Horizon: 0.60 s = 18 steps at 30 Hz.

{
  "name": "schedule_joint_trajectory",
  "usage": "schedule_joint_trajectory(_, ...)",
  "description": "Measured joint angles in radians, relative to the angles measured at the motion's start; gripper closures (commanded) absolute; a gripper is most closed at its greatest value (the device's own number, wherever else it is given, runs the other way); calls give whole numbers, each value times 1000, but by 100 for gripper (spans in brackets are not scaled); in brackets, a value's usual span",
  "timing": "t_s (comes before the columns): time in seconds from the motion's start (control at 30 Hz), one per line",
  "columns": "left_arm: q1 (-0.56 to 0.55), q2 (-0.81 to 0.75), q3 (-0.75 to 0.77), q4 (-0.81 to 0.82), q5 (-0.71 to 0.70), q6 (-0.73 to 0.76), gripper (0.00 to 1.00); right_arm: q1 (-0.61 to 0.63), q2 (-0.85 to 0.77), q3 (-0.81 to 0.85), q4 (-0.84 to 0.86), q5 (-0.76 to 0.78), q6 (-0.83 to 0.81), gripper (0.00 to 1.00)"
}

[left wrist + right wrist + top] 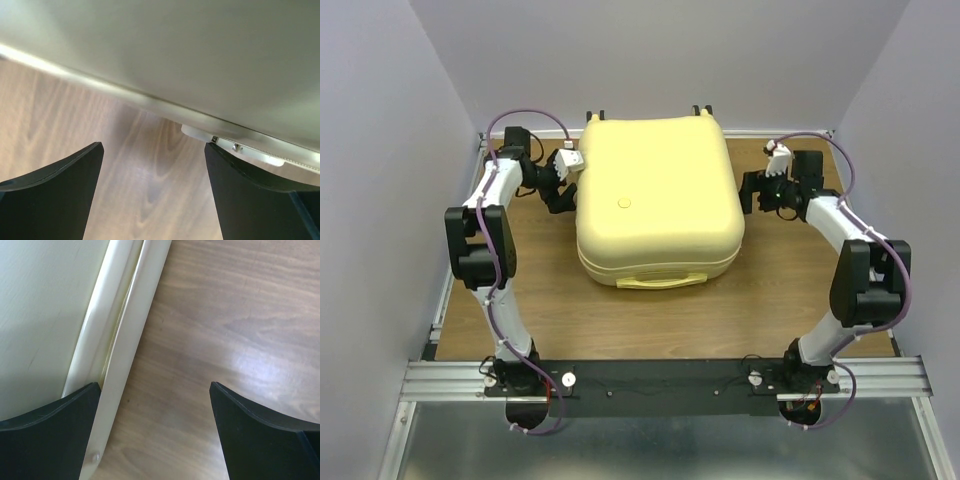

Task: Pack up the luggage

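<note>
The luggage (658, 195), a large pale-yellow hard-shell suitcase, lies closed and flat in the middle of the wooden table, handle toward me and wheels at the far edge. My left gripper (560, 190) is open and empty, low beside its left side; in the left wrist view (152, 170) the shell (200, 55) and its zipper seam fill the top. My right gripper (752, 193) is open and empty beside its right side; in the right wrist view (155, 415) the shell's seam (120, 340) runs down the left, next to one finger.
The wooden table (790, 290) sits inside grey walls on three sides. A metal rail (660, 380) with both arm bases runs along the near edge. Bare wood shows between both grippers' fingers.
</note>
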Motion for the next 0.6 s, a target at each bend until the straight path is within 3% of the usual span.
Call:
schedule_joint_trajectory(0.2,54,-23,32,37,-37,-230,8,-13,-114,-36,-30,35,-17,0)
schedule_joint_trajectory(0.37,173,-95,196,64,-139,-428,8,-93,-163,27,-35,56,-5,0)
schedule_joint_trajectory(0.47,242,-178,260,75,-200,-525,8,-134,-198,69,-34,83,12,0)
schedule_joint_trajectory(0.6,254,-356,197,103,-250,-599,7,-140,-290,92,-36,122,76,0)
